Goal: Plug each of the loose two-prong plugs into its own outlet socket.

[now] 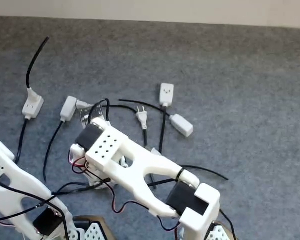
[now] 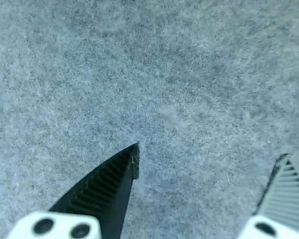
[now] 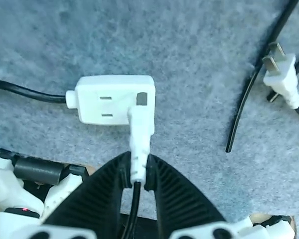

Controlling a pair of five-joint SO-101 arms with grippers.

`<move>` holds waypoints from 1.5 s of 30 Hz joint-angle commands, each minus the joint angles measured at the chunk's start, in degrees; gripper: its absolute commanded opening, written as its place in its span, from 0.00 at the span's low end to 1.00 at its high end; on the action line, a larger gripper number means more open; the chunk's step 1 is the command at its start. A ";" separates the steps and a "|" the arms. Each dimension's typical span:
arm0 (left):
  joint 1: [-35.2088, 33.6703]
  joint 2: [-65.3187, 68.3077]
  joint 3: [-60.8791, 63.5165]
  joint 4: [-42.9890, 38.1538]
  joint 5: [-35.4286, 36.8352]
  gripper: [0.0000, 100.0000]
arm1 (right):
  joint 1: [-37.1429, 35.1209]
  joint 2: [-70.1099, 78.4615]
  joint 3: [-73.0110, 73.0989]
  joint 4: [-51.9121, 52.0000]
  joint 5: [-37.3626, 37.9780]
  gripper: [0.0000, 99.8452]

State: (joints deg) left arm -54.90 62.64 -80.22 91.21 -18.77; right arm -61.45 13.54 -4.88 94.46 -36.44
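My right gripper (image 3: 138, 172) is shut on a white two-prong plug (image 3: 140, 130) by its body. The plug's head rests against one end of a white outlet socket (image 3: 107, 99), beside the socket's two open slots; I cannot tell whether its prongs are inside. In the high view this gripper (image 1: 90, 115) sits next to that socket (image 1: 68, 108). A second loose plug (image 3: 282, 74) (image 1: 141, 117) lies on the carpet with bare prongs. My left gripper (image 2: 209, 152) hangs open over bare grey carpet.
Other white sockets lie at the far left (image 1: 32, 106), at the back centre (image 1: 166, 94) and right of the loose plug (image 1: 181, 125). Black cables (image 1: 162, 127) cross the carpet between them. The left arm (image 1: 20, 195) stands at the front left.
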 commanded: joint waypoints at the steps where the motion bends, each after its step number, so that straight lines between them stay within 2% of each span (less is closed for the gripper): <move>1: -0.57 -1.10 -2.59 -0.09 0.00 0.40 | -0.48 1.71 -1.89 -0.57 0.70 0.00; 7: -0.57 -1.10 -2.59 -0.09 0.00 0.40 | -0.57 2.24 -3.82 4.44 0.70 0.00; 14: -0.57 -1.10 -2.59 0.09 0.00 0.40 | -0.13 2.15 -5.85 5.67 1.14 0.00; 16: -0.66 -1.10 -2.59 0.35 -0.53 0.40 | 1.89 2.24 -5.41 4.88 2.02 0.00; 19: -0.66 -0.84 -2.51 0.35 -2.20 0.40 | 6.20 2.33 -1.89 -1.98 11.34 0.00; 24: -1.45 -1.01 -2.51 0.35 -2.29 0.40 | 14.20 -3.03 13.49 -24.92 27.87 0.00; 30: -1.36 -0.84 -2.51 0.26 -2.37 0.40 | 15.34 -18.24 40.92 -49.10 40.62 0.00; 33: -1.10 -0.75 -2.33 0.35 -2.37 0.40 | 16.04 -25.71 50.86 -51.65 42.99 0.00; 37: -1.01 -0.75 -2.24 0.88 -2.29 0.40 | 18.33 -32.31 55.08 -51.47 46.95 0.01; 39: -1.01 -0.75 -2.42 2.20 -2.29 0.40 | 18.51 -33.63 56.48 -51.30 49.41 0.07; 43: -1.01 -0.75 -2.51 2.64 -2.37 0.40 | 18.33 -34.59 58.51 -51.21 50.99 0.28; 45: -1.01 -0.75 -2.51 2.73 -2.37 0.40 | 18.33 -34.59 58.51 -51.30 51.69 0.31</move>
State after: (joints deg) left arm -55.96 62.64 -80.22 93.41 -20.70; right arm -43.69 -18.55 53.67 44.00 13.23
